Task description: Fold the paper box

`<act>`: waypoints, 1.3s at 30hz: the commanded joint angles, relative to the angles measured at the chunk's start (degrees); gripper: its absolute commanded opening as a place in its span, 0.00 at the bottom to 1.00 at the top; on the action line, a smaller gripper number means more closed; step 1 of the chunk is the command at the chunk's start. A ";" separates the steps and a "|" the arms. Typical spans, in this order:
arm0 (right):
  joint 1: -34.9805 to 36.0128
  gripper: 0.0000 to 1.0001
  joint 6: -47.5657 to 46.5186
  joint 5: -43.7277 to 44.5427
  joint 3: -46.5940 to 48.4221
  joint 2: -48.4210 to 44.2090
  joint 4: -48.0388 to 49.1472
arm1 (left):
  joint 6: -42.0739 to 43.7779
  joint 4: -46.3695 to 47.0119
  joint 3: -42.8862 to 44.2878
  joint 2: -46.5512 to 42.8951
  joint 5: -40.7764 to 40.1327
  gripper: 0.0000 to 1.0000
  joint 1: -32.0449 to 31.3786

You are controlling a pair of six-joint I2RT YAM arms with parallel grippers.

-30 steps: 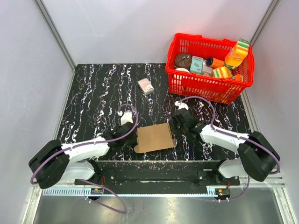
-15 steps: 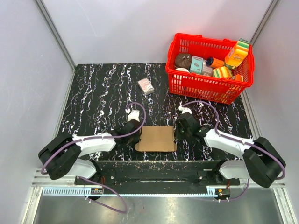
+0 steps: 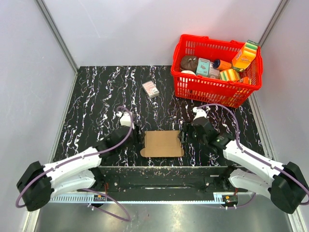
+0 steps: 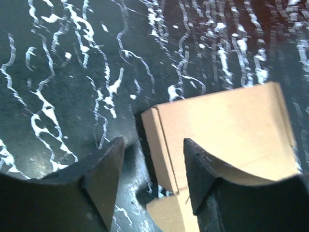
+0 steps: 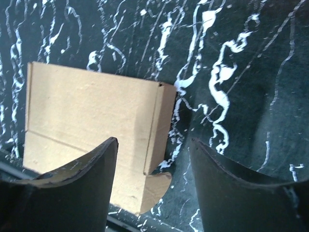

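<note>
Where the arm bases sit along the bottom edge of the overhead view, a metal mounting rail (image 3: 159, 186) runs side to side. Both white arms reach up-frame from it onto the black, white-veined table (image 3: 96, 96).

Item 1, left gripper (image 3: 139, 137): lower centre of the overhead view, just left of the cardboard. In its wrist view (image 4: 153, 145) the two dark fingers (image 4: 104, 176) stand apart and clamp nothing. The sheet's creased left edge shows in the gap between them, lying on the table beneath.

Item 2, right gripper (image 3: 183, 136): lower centre, just right of the cardboard. In its wrist view (image 5: 153, 142) the fingers (image 5: 87, 188) are likewise spread and grip nothing. The sheet's right edge and a rounded tab show in the gap.

Item 3, paper box (image 3: 163, 143): plain brown cardboard, lying flat on the table between the two grippers, close to the table's near edge. It is a rough rectangle with a rounded tab at its lower-left corner. The left wrist view (image 4: 227, 130) shows a crease beside its edge, and the right wrist view (image 5: 91, 111) shows fold lines and a notch. Whether either gripper touches it cannot be told.

Item 4, small carton (image 3: 150, 89): white and pink, lying alone at upper centre of the table, well apart from the cardboard.

Item 5, red basket (image 3: 207, 92): upper right, at the table's far corner, holding colourful grocery packs (image 3: 244, 55).

Item 6, pale grey walls (image 3: 145, 29): behind and to both sides.
</note>
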 commanded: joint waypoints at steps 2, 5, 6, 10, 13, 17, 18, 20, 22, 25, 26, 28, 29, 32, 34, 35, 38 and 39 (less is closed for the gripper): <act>0.73 0.72 3.20 -6.69 -1.40 -0.10 0.57 | -2.08 7.04 -9.32 -11.00 7.41 0.61 -2.23; 5.01 0.75 5.22 0.38 -1.66 0.78 -0.21 | -2.00 7.84 -11.00 -15.23 5.05 0.67 -5.31; 6.43 0.76 5.93 3.04 -1.57 0.96 -0.74 | -1.99 7.92 -11.36 -16.37 4.00 0.68 -5.76; 7.85 0.85 7.16 12.70 1.22 1.93 -5.73 | -2.00 6.43 -10.58 -16.29 3.20 0.69 -6.20; 7.85 0.92 4.37 18.41 3.34 0.00 -9.17 | -1.29 4.85 -9.17 -16.55 2.14 0.70 -6.20; 7.68 0.99 6.90 25.04 2.91 -3.60 -11.56 | -0.76 4.41 -9.25 -18.66 1.00 0.72 -6.20; 7.59 0.98 6.90 25.12 2.13 -4.39 -10.77 | -0.85 4.41 -9.51 -19.71 0.65 0.73 -6.20; 6.45 1.00 6.73 22.50 0.01 -6.15 -7.88 | -0.76 4.41 -10.13 -20.59 0.38 0.74 -6.20; 4.79 1.00 7.25 19.96 -1.65 -7.29 -5.94 | -0.76 4.14 -10.39 -21.56 0.38 0.74 -6.11; 3.81 1.00 8.13 16.36 -3.15 -8.18 -3.57 | -0.59 4.14 -10.57 -22.18 1.08 0.76 -6.11; 3.64 1.00 7.96 14.60 -2.98 -8.01 -3.47 | -0.50 4.06 -10.57 -22.35 1.78 0.76 -6.11; 3.63 1.00 6.99 9.60 -1.75 -6.70 -3.30 | 0.29 5.02 -10.83 -21.92 5.20 0.76 -6.11; 3.63 1.00 6.55 7.65 -1.58 -6.25 -3.30 | 0.46 5.80 -10.92 -21.65 6.70 0.78 -6.20; 4.68 0.99 9.62 3.86 -2.71 -6.68 -2.33 | 0.38 8.10 -10.92 -18.59 8.74 0.86 -9.09; 6.96 0.97 12.43 6.21 -4.29 -8.61 -2.94 | -0.15 6.79 -10.31 -17.70 3.92 0.88 -13.47; 8.10 0.96 13.40 7.19 -4.73 -9.23 -3.38 | -0.67 6.43 -10.48 -17.35 2.68 0.89 -14.37; 12.41 0.96 16.47 8.69 -5.70 -9.76 -4.26 | -3.66 6.08 -11.53 -16.91 1.18 0.90 -15.43; 13.99 0.95 17.79 8.86 -6.05 -8.89 -3.83 | -4.19 5.64 -11.54 -16.91 1.00 0.91 -15.69</act>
